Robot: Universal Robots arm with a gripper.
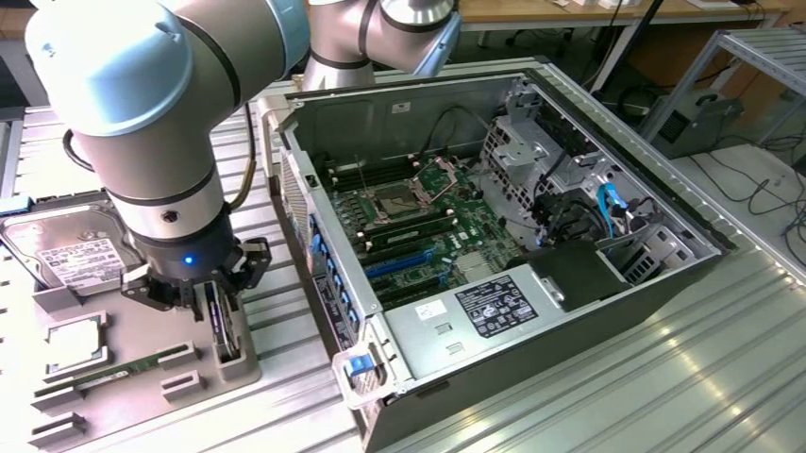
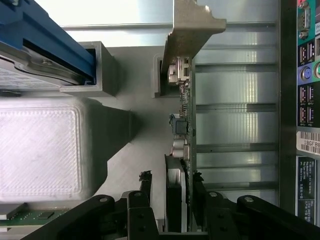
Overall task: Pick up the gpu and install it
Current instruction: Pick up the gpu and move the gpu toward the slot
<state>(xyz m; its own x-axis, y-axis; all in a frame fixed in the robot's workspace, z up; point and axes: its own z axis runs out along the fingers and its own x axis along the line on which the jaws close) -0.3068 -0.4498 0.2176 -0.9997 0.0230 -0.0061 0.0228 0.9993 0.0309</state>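
Gripper [image 1: 208, 300] set over gpu [image 1: 228, 326], jaws parted, straddling the card's upper edge, not clamped. Noted in wrist view: gap between one finger [image 2: 145, 182] and black cooler [image 2: 175, 200]; silver bracket [image 2: 192, 25] at far end. Gpu on edge in grey fixture [image 1: 120, 411], 8 o'clock from open case [image 1: 293, 179]. Noted in exterior view: hard drive [image 1: 70, 250], 10 o'clock from gripper.
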